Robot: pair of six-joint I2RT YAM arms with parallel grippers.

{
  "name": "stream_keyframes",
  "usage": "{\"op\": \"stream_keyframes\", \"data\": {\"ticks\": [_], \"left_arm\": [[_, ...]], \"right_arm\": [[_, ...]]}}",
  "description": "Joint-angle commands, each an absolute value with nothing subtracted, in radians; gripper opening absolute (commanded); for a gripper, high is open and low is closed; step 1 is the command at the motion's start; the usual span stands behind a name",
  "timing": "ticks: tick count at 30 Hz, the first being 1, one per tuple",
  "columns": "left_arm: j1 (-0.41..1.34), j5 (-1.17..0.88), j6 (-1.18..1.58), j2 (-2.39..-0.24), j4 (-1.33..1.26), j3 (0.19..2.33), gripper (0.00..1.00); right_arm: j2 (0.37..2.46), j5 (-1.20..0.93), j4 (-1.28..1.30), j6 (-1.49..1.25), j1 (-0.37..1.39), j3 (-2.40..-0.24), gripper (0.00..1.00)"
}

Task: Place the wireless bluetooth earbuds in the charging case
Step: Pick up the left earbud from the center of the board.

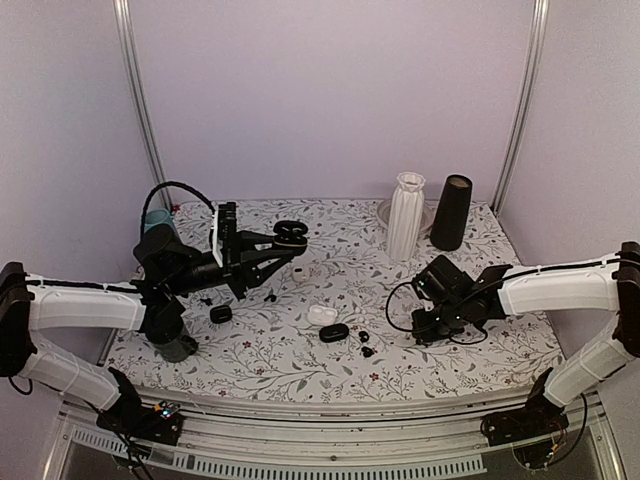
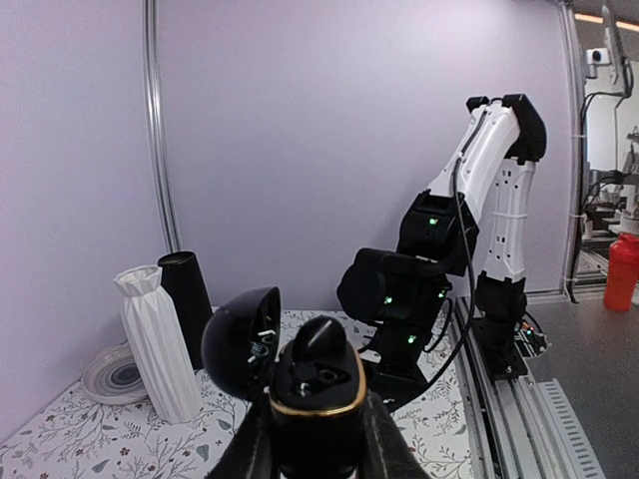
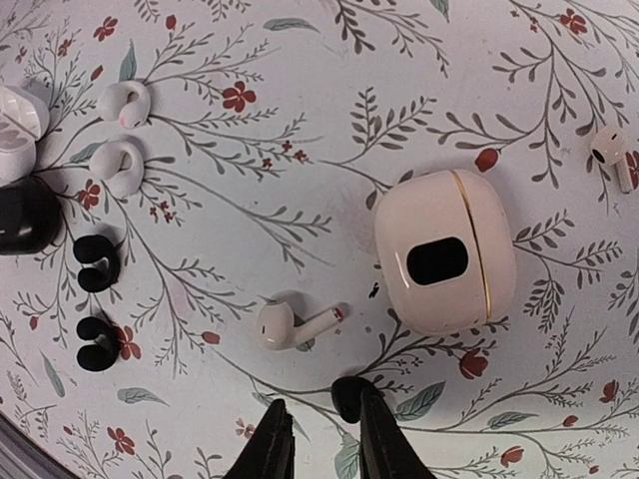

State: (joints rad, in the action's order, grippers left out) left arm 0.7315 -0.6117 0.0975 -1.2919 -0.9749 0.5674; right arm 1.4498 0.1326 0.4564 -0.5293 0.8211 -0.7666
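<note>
My left gripper [image 2: 318,451] is raised above the table, shut on an open black charging case [image 2: 318,404] with a gold rim. Its lid [image 2: 240,341] is swung to the left, and one black earbud [image 2: 318,344] sits in the case. From above, that case [image 1: 291,236] hangs over the back left of the table. My right gripper [image 3: 322,396] points down, low over the cloth. A small black earbud [image 3: 347,397] lies between its fingers against the right one, with a gap left to the other finger.
A pale case [image 3: 446,261] with a dark oval window, two white stemmed buds [image 3: 290,325] [image 3: 611,152], white clip buds [image 3: 125,100] and black clip buds [image 3: 98,262] lie nearby. A white vase [image 1: 405,215] and black cylinder [image 1: 451,212] stand at the back.
</note>
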Motion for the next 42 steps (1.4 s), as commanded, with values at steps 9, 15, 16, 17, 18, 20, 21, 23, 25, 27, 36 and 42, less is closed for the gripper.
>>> {"op": "stream_keyframes", "data": {"ticks": [9,15,16,17,18,20,21,23,25,27,36,42], "left_arm": [[0.745,-0.611,0.097,-1.286,-1.000,0.572,0.00],[0.745,-0.609,0.095,-1.278,-0.993,0.570,0.00],[0.745,-0.608,0.095,-1.276,-0.991,0.569,0.00],[0.745,-0.607,0.095,-1.275,-0.989,0.570,0.00],[0.746,-0.606,0.095,-1.273,-0.988,0.570,0.00],[0.745,-0.605,0.094,-1.273,-0.986,0.569,0.00],[0.744,-0.605,0.094,-1.272,-0.986,0.569,0.00],[0.745,-0.606,0.094,-1.274,-0.986,0.569,0.00],[0.745,-0.606,0.095,-1.275,-0.988,0.571,0.00],[0.745,-0.606,0.095,-1.276,-0.988,0.571,0.00],[0.745,-0.603,0.094,-1.264,-0.982,0.563,0.00],[0.745,-0.603,0.092,-1.265,-0.982,0.567,0.00]], "right_arm": [[1.515,0.143,0.453,-0.425,0.828,-0.773,0.24],[1.556,0.169,0.453,-0.416,0.827,-0.787,0.24],[1.563,0.174,0.453,-0.416,0.828,-0.786,0.24],[1.569,0.178,0.456,-0.416,0.827,-0.787,0.24],[1.572,0.180,0.455,-0.417,0.827,-0.786,0.24],[1.577,0.182,0.451,-0.419,0.827,-0.785,0.24],[1.578,0.183,0.449,-0.419,0.828,-0.785,0.24],[1.580,0.186,0.445,-0.419,0.828,-0.787,0.24],[1.586,0.190,0.442,-0.420,0.828,-0.793,0.24],[1.598,0.189,0.440,-0.417,0.827,-0.799,0.24],[1.620,0.163,0.434,-0.422,0.827,-0.804,0.22],[1.615,0.163,0.453,-0.440,0.828,-0.792,0.20]]}}
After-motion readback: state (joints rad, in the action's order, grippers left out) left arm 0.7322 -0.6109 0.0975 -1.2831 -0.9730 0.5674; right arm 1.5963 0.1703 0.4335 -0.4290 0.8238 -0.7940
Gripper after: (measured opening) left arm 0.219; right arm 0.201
